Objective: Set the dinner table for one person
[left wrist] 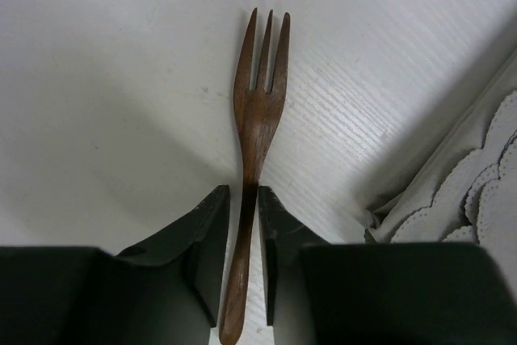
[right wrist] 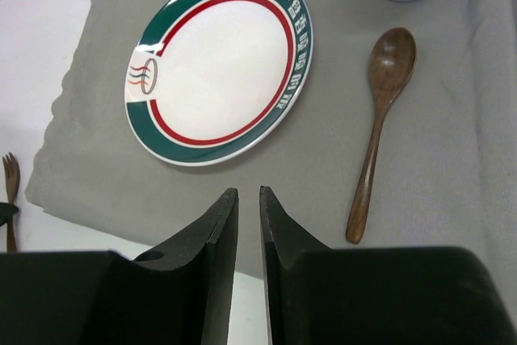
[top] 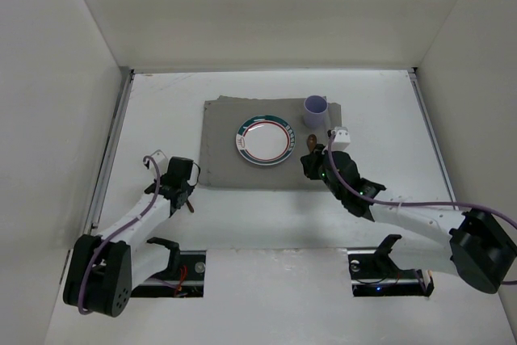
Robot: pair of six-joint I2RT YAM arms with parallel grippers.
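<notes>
A brown wooden fork [left wrist: 258, 111] lies on the white dinner table [left wrist: 97, 78], just left of the grey mat [left wrist: 452, 191]. My left gripper [left wrist: 244, 191] straddles the fork's handle, its jaws narrowly open, with a slim dark gap on the left side. In the top view, the left gripper [top: 186, 194] sits off the mat's near left corner. My right gripper [right wrist: 249, 191] hangs over the mat's near edge, slightly open and empty. A wooden spoon [right wrist: 380, 111] lies on the mat [right wrist: 452, 159], right of the green-and-red-rimmed plate [right wrist: 218, 62].
A lilac cup [top: 315, 109] stands at the mat's far right corner, beyond the spoon [top: 312, 141]. The plate [top: 264, 140] sits mid-mat [top: 218, 159]. Metal rails run along both side edges of the table, with white walls beyond them.
</notes>
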